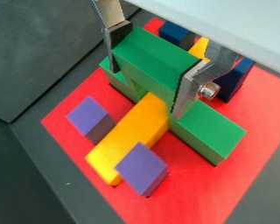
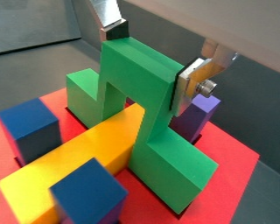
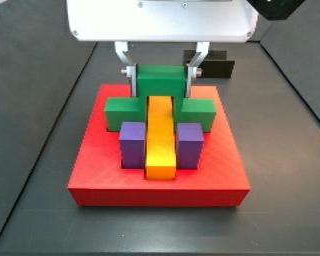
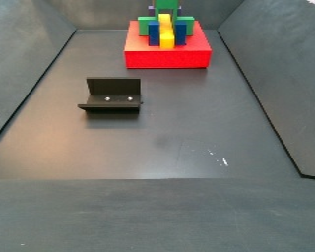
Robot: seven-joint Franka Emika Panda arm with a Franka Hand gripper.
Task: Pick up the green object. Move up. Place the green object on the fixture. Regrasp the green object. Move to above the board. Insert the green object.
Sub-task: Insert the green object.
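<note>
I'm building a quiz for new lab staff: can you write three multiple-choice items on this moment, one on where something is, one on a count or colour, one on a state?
1. Where is the green object?
A. on the fixture
B. on the board, straddling the yellow bar
C. on the floor beside the board

2. How many purple blocks show in a side view?
A. two
B. four
C. none

3. How does the gripper stand?
A. far from the board, open
B. above the fixture
C. over the board, fingers at the green object's raised top

Key: 1 B, it bridges the yellow bar on the red board. 2 A, the purple blocks flank the bar. 3 C, the finger plates sit at either side of the green top in both wrist views; the fixture stands apart, bare.
</note>
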